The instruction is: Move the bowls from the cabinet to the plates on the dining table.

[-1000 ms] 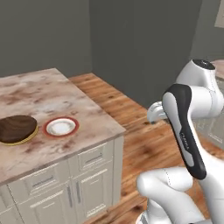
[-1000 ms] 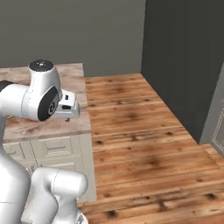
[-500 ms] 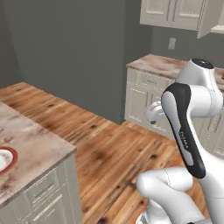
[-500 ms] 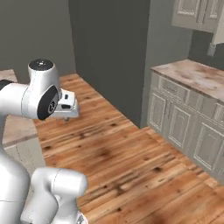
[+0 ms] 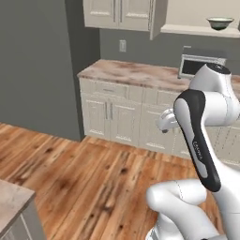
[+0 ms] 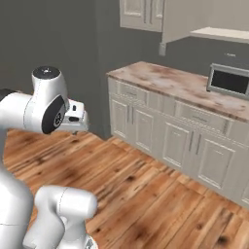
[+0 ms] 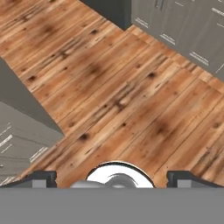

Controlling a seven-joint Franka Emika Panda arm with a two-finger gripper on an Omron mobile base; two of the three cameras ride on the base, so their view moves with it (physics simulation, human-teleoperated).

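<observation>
Heading for the cream-green bowl [image 5: 220, 22] on the cabinet [image 5: 123, 14] shelf high beyond the wide, empty fingers [image 7: 112, 178], lining up squarely.

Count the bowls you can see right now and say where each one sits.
1. A pale bowl sits on the open cabinet shelf above the microwave, at the upper right of the left base view. Others may be hidden out of frame.

Open wood floor [image 7: 113, 83] ahead — base cabinets [image 6: 165, 131] apparently bound it.
</observation>
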